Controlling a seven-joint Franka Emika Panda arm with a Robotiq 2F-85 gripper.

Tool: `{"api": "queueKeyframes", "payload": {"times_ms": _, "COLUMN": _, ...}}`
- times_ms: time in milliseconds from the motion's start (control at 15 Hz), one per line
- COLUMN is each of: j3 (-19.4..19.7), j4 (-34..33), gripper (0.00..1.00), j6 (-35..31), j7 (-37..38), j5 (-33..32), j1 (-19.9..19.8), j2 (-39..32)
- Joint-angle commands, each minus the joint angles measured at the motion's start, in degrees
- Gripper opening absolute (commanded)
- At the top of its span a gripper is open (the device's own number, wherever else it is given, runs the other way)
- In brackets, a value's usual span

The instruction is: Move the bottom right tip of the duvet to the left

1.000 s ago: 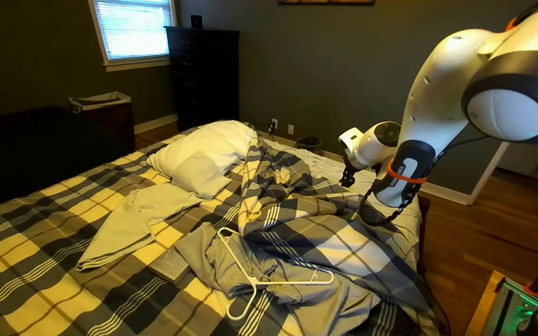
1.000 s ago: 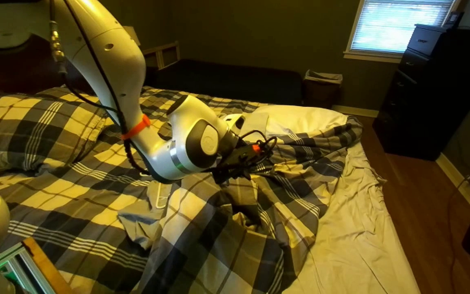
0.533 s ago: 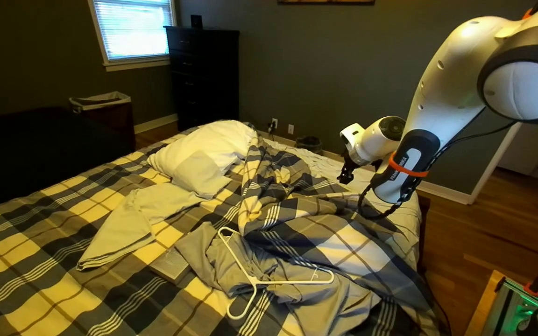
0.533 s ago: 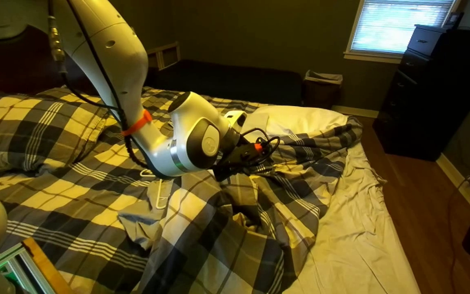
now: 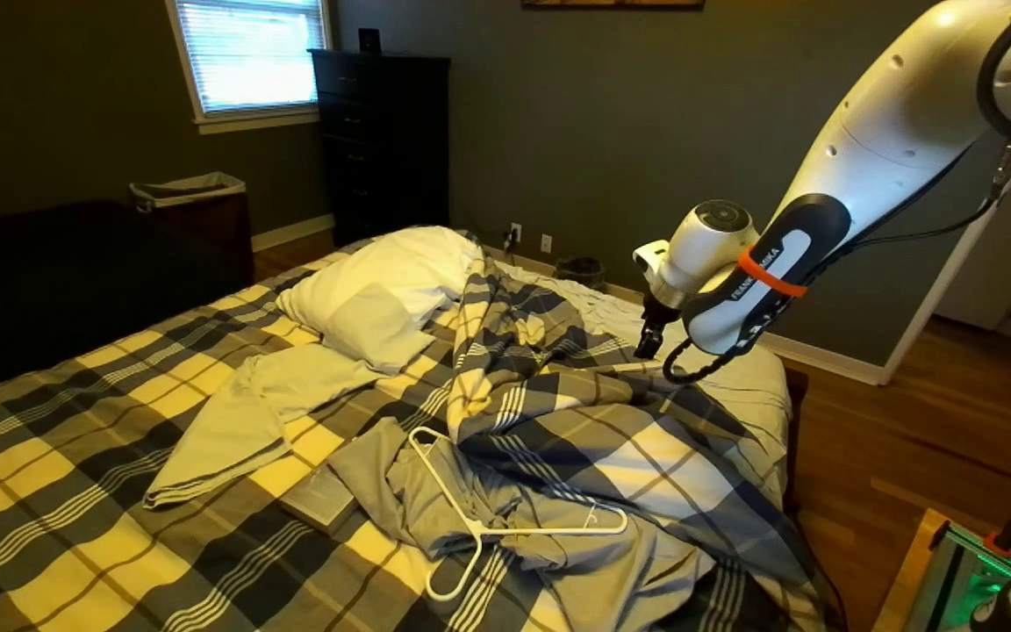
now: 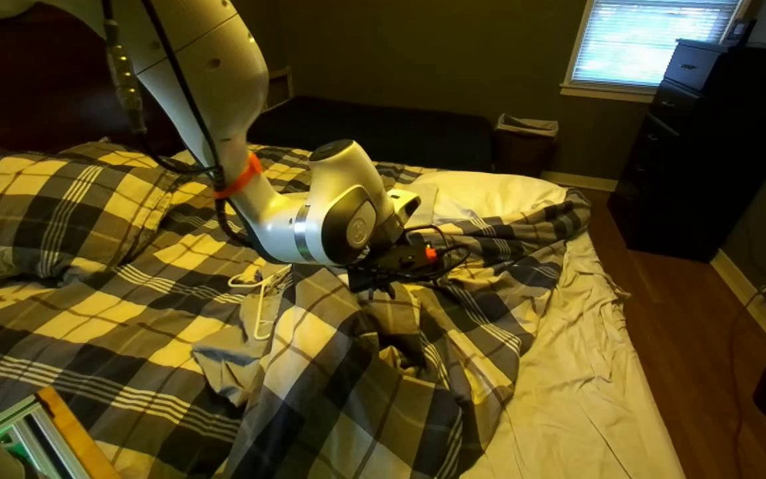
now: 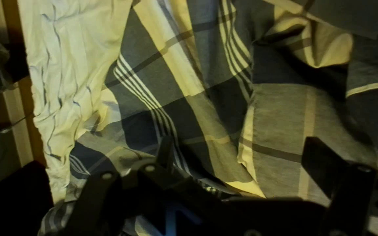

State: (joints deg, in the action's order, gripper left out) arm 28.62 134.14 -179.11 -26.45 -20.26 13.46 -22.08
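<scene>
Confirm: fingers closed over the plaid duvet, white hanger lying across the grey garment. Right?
Not quite: the fingers are open, not closed. The wrist view shows them well apart. The rest holds: they are over the plaid duvet, and the white hanger lies across the grey garment.

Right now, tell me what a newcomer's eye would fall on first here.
Probably the white robot arm, angled down from the upper right in an exterior view, its jaws open. Below it the plaid duvet sprawls, smoother at left, heaped in folds toward the right. The white hanger also stands out, lying largely on a crumpled grey garment.
</scene>
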Motion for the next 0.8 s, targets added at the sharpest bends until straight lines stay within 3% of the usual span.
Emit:
{"api": "queueKeyframes", "payload": {"times_ms": 0, "j3": -15.77, "j4": 0.2, "gripper": 1.0, "j6": 5.77, "j7": -15.44, "j5": 15.52, "j1": -13.15, "j2": 2.34}}
{"api": "queueKeyframes", "payload": {"times_ms": 267, "j3": -31.41, "j4": -11.57, "gripper": 1.0, "j6": 12.72, "j7": -33.07, "j5": 32.86, "j1": -30.18, "j2": -6.03}}
{"api": "queueKeyframes", "payload": {"times_ms": 400, "j3": -36.63, "j4": -16.82, "gripper": 1.0, "j6": 15.88, "j7": -35.55, "j5": 31.9, "j1": -38.37, "j2": -10.03}}
{"api": "queueKeyframes", "payload": {"times_ms": 533, "j3": -37.98, "j4": -21.79, "gripper": 1.0, "j6": 20.59, "j7": -39.18, "j5": 31.65, "j1": -42.32, "j2": -13.64}}
{"api": "queueKeyframes", "payload": {"times_ms": 733, "j3": -38.05, "j4": -27.77, "gripper": 1.0, "j6": 27.1, "j7": -42.39, "j5": 32.26, "j1": -45.25, "j2": -18.15}}
